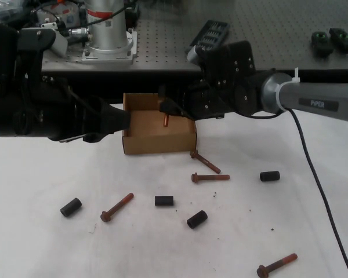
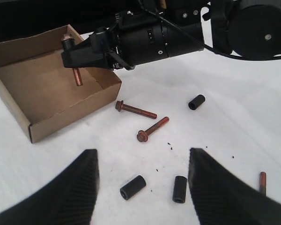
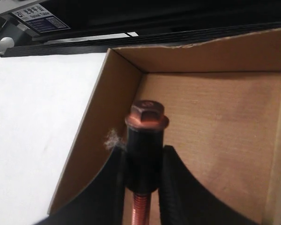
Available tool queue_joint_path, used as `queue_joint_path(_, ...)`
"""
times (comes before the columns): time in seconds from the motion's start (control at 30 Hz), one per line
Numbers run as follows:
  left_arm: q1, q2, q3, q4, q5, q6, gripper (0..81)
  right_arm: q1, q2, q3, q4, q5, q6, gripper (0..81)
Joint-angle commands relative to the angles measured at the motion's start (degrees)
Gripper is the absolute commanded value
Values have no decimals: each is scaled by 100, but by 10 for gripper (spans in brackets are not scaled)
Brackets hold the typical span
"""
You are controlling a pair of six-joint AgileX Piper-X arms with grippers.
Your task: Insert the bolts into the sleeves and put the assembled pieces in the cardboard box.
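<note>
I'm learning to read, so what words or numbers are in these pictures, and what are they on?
Dark plate on the right arm: a short white maker's name, not spelled out here.
White sticker beyond the cardboard box: tiny print and a square code, too small to read.
Label on the silver post: too blurred to read.

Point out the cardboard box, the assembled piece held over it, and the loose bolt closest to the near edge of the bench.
cardboard box [image 1: 156, 145], high view, on its front wall.
assembled piece [image 3: 143, 157], right wrist view, on the black sleeve.
loose bolt [image 1: 278, 263], high view, on its shank.
</note>
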Motion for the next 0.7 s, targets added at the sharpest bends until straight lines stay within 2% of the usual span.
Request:
queue_joint_path(0.0, 8, -48, -27, -25, 9, -89, 417, -21, -50, -123, -79, 8, -63, 32)
queue_joint_path(0.03, 8, -48, -27, -25, 9, -89, 417, -21, -50, -123, -133, -34, -98, 9)
queue_joint_path(0.1, 8, -48, -27, -25, 9, -89, 417, -21, -50, -123, -227, -126, -131, 69)
queue_joint_path(0.23, 8, -48, -27, 72, 9, -89, 417, -21, -50, -135, -250, -52, -102, 352)
queue_joint_path(0.27, 8, -48, -27, 96, 9, -89, 417, -21, -50, -135, -217, 7, -39, 397)
queue_joint_path(0.53, 8, -48, -27, 117, 9, -89, 417, -21, -191, -135, -70, 7, -50, 367)
queue_joint_path(0.67, 8, -48, -27, 117, 9, -89, 417, -21, -453, -135, 591, 28, -422, 367)
